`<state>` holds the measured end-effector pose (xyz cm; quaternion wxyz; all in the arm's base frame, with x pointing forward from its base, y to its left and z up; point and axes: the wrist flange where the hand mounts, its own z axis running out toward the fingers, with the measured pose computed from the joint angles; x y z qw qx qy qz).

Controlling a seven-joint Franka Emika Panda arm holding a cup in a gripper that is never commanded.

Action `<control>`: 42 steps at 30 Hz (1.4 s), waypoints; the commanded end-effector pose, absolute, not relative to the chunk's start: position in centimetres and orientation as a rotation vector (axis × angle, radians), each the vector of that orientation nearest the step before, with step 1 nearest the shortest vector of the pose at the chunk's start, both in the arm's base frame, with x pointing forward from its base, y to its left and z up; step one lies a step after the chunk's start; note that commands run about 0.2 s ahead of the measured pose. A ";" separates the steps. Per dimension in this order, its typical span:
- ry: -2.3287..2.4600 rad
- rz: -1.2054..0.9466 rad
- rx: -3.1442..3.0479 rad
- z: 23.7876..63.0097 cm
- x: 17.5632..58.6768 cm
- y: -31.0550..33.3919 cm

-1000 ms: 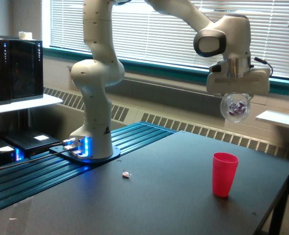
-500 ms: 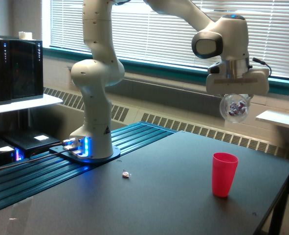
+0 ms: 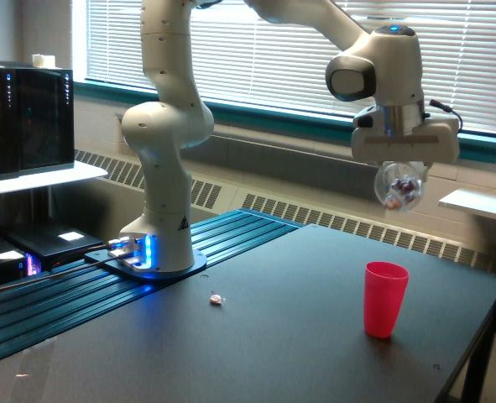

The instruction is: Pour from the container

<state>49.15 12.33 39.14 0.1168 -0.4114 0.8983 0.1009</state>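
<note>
The gripper [image 3: 401, 172] is clenched on the container [image 3: 399, 186], a clear plastic cup held high above the dark table [image 3: 256, 353]; the container lies tipped on its side, so that one round end faces the camera; small pieces, reddish and pale, are visible inside through the wall. The container hangs over the far side of the table at the exterior view's right, above and slightly behind the pink cup [image 3: 385, 299], well apart from it in height.

Task status, as a judgement: the container is raised and tilted, and the contents are not yet released; no pieces are seen falling between container and pink cup; the pour itself remains to be done. Whether the pink cup already holds anything cannot be told, as its interior is hidden from this angle. One small wrapped piece [image 3: 216, 298] lies on the table, near the arm's base [image 3: 157, 262] and well apart from the pink cup.

Remaining steps, judged from the layout: align the mouth of the container over the pink cup; rotate further until the pieces slide out.

Markings: a small dark triangular symbol is visible low on the arm's pedestal; its content is too small to read; no brand name or other writing is legible anywhere in the view.
</note>
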 end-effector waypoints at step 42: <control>2.487 -0.069 -1.295 45.5 48.4 13.9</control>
